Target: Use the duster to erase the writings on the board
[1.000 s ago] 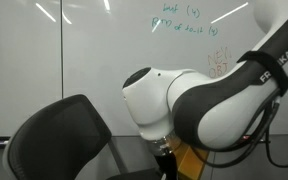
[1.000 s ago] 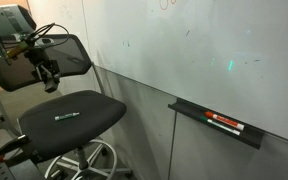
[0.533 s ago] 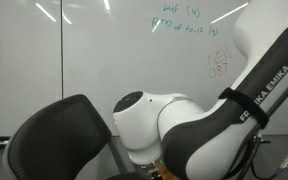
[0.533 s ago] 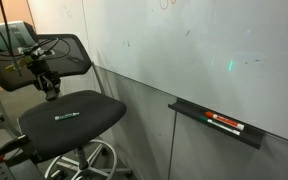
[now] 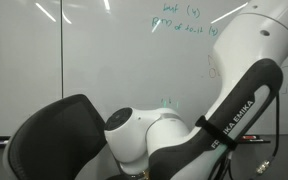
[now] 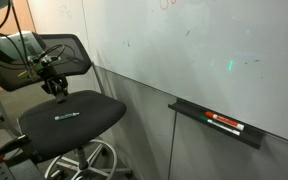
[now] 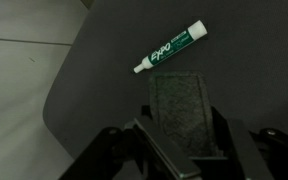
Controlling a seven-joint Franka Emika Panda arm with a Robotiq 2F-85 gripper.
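My gripper (image 7: 184,142) is down at the chair seat with its two dark fingers (image 7: 224,130) closed, one on either side of the single duster (image 7: 181,105), a rectangular block with a dark, fuzzy felt face. They are touching it. The duster is held at the smooth black chair seat (image 7: 89,95), just beside one green-labelled, white-barrelled marker (image 7: 169,50). In an exterior view, the glossy white board (image 5: 94,60) is showing two lines of green handwriting (image 5: 184,20).

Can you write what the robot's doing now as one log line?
phase: holding | end effector: closed on duster | duster: held at chair seat, beside marker | writings: unerased
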